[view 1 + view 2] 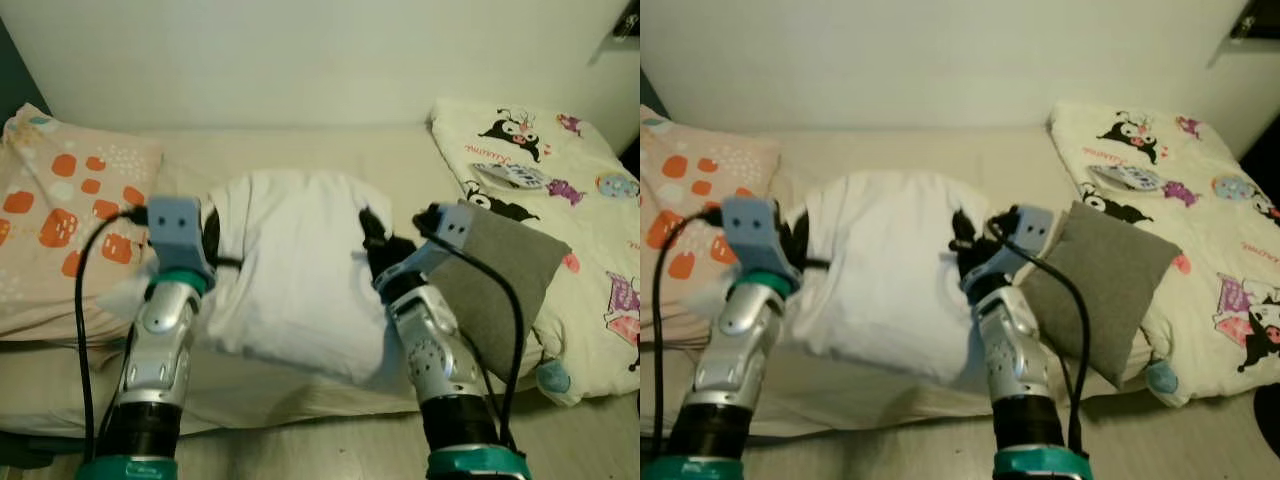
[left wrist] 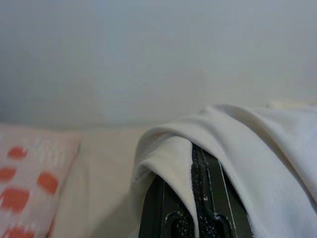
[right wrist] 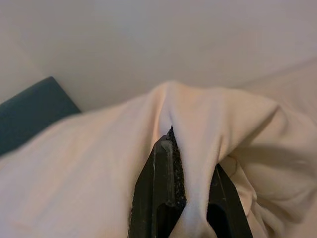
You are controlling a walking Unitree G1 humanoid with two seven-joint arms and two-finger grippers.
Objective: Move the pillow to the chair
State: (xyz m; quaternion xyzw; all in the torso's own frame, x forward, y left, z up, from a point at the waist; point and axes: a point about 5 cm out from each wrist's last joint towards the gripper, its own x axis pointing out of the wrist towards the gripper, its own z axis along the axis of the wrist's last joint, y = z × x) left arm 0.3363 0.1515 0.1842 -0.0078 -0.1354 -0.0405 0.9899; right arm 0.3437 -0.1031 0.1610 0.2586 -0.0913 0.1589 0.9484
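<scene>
A big white pillow (image 1: 285,265) hangs in the air over the middle of the cream bed (image 1: 400,160), held from both sides. My left gripper (image 1: 212,240) is at its left edge, shut on a fold of the white cover; in the left wrist view the fabric (image 2: 257,144) drapes over the black fingers (image 2: 200,198). At the pillow's right edge my right gripper (image 1: 372,240) is shut on the cover too, and the right wrist view has cloth (image 3: 99,163) bunched between its fingers (image 3: 163,193).
A pillow with orange blotches (image 1: 60,220) lies at the left of the bed. A grey cushion (image 1: 505,275) leans just right of my right arm, against a cartoon-print quilt (image 1: 580,220). A pale wall stands behind; light floor (image 1: 300,440) runs below the bed's edge.
</scene>
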